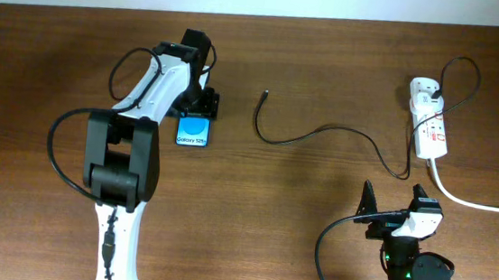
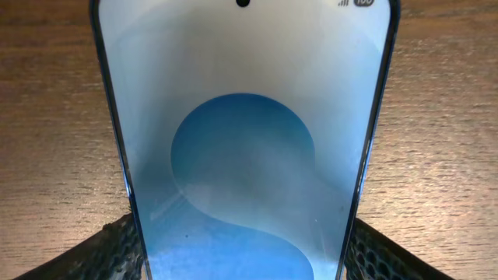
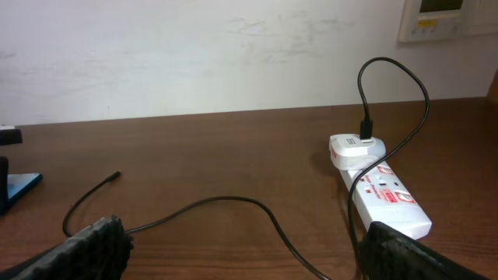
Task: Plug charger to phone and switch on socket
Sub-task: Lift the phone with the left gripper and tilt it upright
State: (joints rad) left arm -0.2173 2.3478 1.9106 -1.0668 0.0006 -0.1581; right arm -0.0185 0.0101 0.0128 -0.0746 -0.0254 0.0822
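Observation:
The phone (image 1: 194, 133) lies flat on the table with its blue screen up and fills the left wrist view (image 2: 241, 132). My left gripper (image 1: 194, 108) sits around its middle, a finger pressed on each long edge (image 2: 243, 260). The charger, a thin black cable (image 1: 323, 133), curls across the table; its plug tip (image 1: 265, 93) lies free, right of the phone. Its other end runs to a white adapter in the socket (image 1: 431, 120). My right gripper (image 1: 397, 215) is open and empty, near the front edge. In the right wrist view (image 3: 249, 253) the cable (image 3: 233, 200), its tip (image 3: 115, 176) and the socket (image 3: 385, 194) lie ahead.
A thick white cord (image 1: 479, 204) trails from the socket to the right edge of the table. The wooden table (image 1: 313, 245) ends at a white wall at the back. The left arm stretches from the front left up to the phone.

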